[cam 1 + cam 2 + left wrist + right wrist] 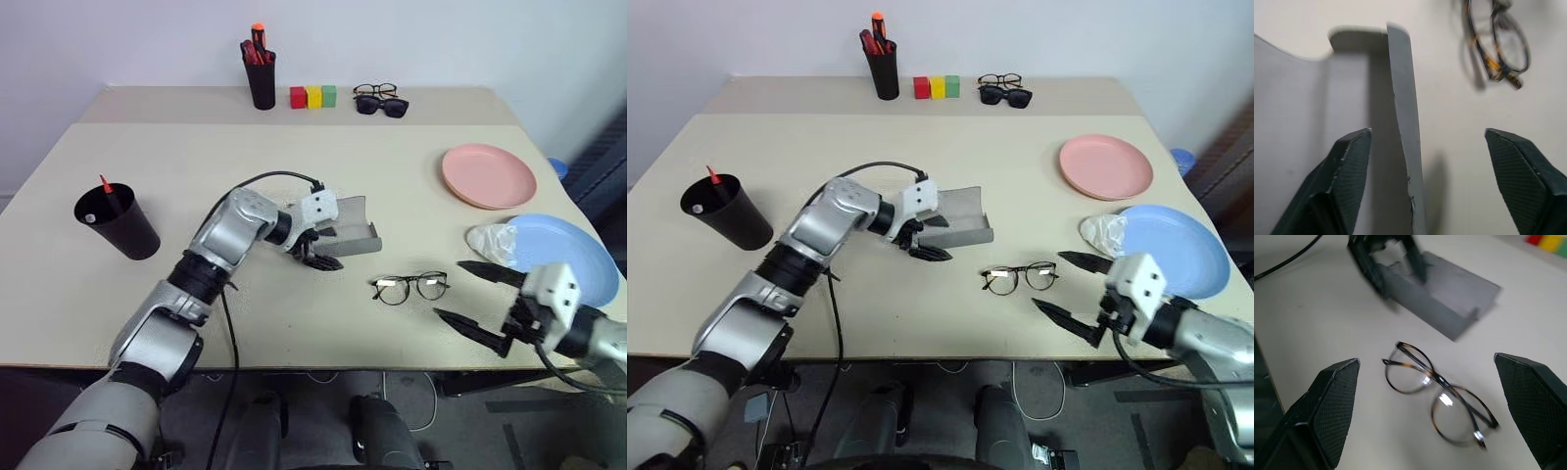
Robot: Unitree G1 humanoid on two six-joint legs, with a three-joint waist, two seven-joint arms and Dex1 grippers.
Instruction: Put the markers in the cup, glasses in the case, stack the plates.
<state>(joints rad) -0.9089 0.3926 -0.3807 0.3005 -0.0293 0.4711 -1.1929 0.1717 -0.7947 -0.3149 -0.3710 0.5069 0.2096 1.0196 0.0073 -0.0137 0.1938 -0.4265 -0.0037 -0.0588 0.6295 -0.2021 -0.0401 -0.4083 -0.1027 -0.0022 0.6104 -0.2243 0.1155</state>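
right gripper: nearest the front edge of the table, jaws spread wide with nothing in them, pointed at the glasses from the right.
glasses: thin tortoiseshell frames lying folded flat on the table, just in front of the case and off to its right, not touching it.
left gripper: jaws wide, straddling the near wall of the case, one finger inside the tray and one outside. Not pinching anything as far as I can see.
case: grey hard shell, lying open mid-table, lid up toward the back.
step in hand: looks like the glasses go in next. I'd come in low with the right jaws, pinch at the bridge or a rim rather than a lens, and let the left hand steady the case so it doesn't skate when the frames get dropped in.
blue plate: right edge, with a crumpled bit of clear plastic on its near-left rim.
pink plate: behind the blue one, apart, so stacking isn't done yet.
cup: far left, both markers already standing in it.
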